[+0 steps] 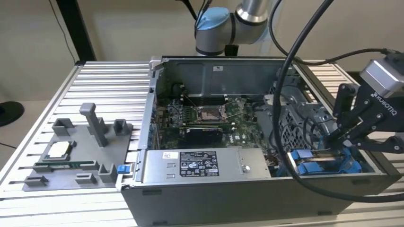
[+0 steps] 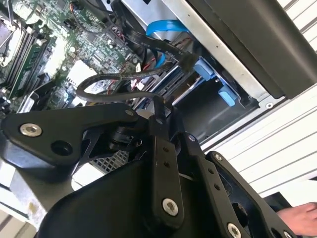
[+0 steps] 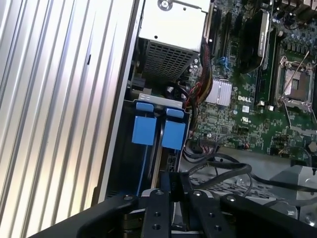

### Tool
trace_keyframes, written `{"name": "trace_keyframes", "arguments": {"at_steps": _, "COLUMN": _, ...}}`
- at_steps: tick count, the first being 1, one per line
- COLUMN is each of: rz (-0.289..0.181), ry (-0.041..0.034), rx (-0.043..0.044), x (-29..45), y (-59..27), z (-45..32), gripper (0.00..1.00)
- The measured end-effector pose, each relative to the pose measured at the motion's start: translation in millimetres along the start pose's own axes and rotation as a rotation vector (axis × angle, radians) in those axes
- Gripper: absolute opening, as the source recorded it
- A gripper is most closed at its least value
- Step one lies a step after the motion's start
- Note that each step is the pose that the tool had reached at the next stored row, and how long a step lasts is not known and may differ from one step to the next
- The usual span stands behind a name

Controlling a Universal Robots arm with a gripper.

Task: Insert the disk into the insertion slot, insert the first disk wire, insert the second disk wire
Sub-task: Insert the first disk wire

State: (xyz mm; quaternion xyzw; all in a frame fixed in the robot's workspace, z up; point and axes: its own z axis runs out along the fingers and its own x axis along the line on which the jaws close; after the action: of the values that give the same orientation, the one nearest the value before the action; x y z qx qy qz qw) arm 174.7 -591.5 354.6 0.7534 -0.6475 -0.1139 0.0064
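In the exterior view my gripper [image 1: 332,141] hangs over the insertion slot [image 1: 315,166], the blue-railed bay in the computer case's corner on the exterior view's right. Two blue carrier tabs [image 3: 144,130] stand side by side in that slot, and the first wrist view shows my gripper [image 3: 173,187] just above them. The disk's silver body shows between the rails. My fingers [image 2: 157,124] stand close together, shut. I cannot tell whether anything is pinched between them. A black disk wire [image 2: 114,78] loops loosely just beyond the fingertips.
A grey power-supply box [image 1: 189,165] lies along the case's front wall and the green motherboard [image 1: 202,118] sits behind it. On the exterior view's left is a grey parts fixture [image 1: 69,156]. Thick robot cables [image 1: 295,94] cross the case. A hand [image 2: 299,218] shows near the case.
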Motion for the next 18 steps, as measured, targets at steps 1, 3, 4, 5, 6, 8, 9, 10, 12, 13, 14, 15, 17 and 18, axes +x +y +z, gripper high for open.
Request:
{"name": "trace_keyframes", "arguments": {"at_steps": 1, "rz": 0.003, "ry": -0.0007, "rx": -0.002, "x": 0.2, "y": -0.3, "z": 1.0, "gripper": 0.0}}
{"name": "trace_keyframes", "arguments": {"at_steps": 3, "rz": 0.016, "ry": -0.0034, "rx": -0.0034, "x": 0.6, "y": -0.6, "z": 3.0, "gripper": 0.0}}
{"name": "trace_keyframes", "arguments": {"at_steps": 4, "rz": 0.025, "ry": -0.005, "rx": -0.0035, "x": 0.7, "y": -0.7, "z": 4.0, "gripper": 0.0}}
{"name": "trace_keyframes", "arguments": {"at_steps": 5, "rz": 0.035, "ry": -0.007, "rx": -0.0033, "x": 0.9, "y": -0.9, "z": 5.1, "gripper": 0.0}}
{"name": "trace_keyframes", "arguments": {"at_steps": 6, "rz": 0.045, "ry": -0.0088, "rx": -0.0028, "x": 1.1, "y": -1.1, "z": 6.1, "gripper": 0.0}}
{"name": "trace_keyframes", "arguments": {"at_steps": 8, "rz": 0.063, "ry": -0.0121, "rx": -0.003, "x": 1.4, "y": -1.5, "z": 8.0, "gripper": 0.0}}
{"name": "trace_keyframes", "arguments": {"at_steps": 9, "rz": 0.069, "ry": -0.0133, "rx": -0.0044, "x": 1.6, "y": -1.6, "z": 8.9, "gripper": 0.0}}
{"name": "trace_keyframes", "arguments": {"at_steps": 10, "rz": 0.072, "ry": -0.0142, "rx": -0.0071, "x": 1.7, "y": -2.0, "z": 9.6, "gripper": 0.0}}
{"name": "trace_keyframes", "arguments": {"at_steps": 12, "rz": 0.075, "ry": -0.0155, "rx": -0.0168, "x": 2.1, "y": -3.5, "z": 10.1, "gripper": 0.0}}
{"name": "trace_keyframes", "arguments": {"at_steps": 13, "rz": 0.076, "ry": -0.0164, "rx": -0.022, "x": 2.3, "y": -4.8, "z": 10.2, "gripper": 0.0}}
{"name": "trace_keyframes", "arguments": {"at_steps": 14, "rz": 0.077, "ry": -0.0171, "rx": -0.0278, "x": 2.6, "y": -6.6, "z": 10.2, "gripper": 0.0}}
{"name": "trace_keyframes", "arguments": {"at_steps": 15, "rz": 0.077, "ry": -0.0178, "rx": -0.0331, "x": 2.9, "y": -8.4, "z": 10.2, "gripper": 0.0}}
{"name": "trace_keyframes", "arguments": {"at_steps": 17, "rz": 0.079, "ry": -0.019, "rx": -0.0425, "x": 3.4, "y": -12.1, "z": 9.9, "gripper": 0.0}}
{"name": "trace_keyframes", "arguments": {"at_steps": 18, "rz": 0.08, "ry": -0.0196, "rx": -0.0475, "x": 3.7, "y": -13.9, "z": 9.8, "gripper": 0.0}}
